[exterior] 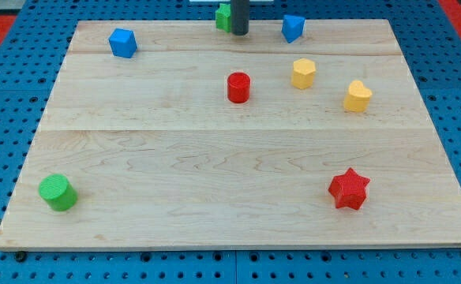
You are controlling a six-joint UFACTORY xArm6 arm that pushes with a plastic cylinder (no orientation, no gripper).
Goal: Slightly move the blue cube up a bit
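Open board below the blue cube [123,42]; top edge close above it.

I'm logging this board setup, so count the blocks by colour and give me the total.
Blue: 2, a cube and a second blue block
Green: 2, a cylinder and a block partly behind my tip
Red: 2, a cylinder and a star
Yellow: 2, and
Total: 8

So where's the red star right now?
The red star sits near the wooden board's bottom edge on the view's right, well below the yellow heart-shaped block, far across from the green cylinder.
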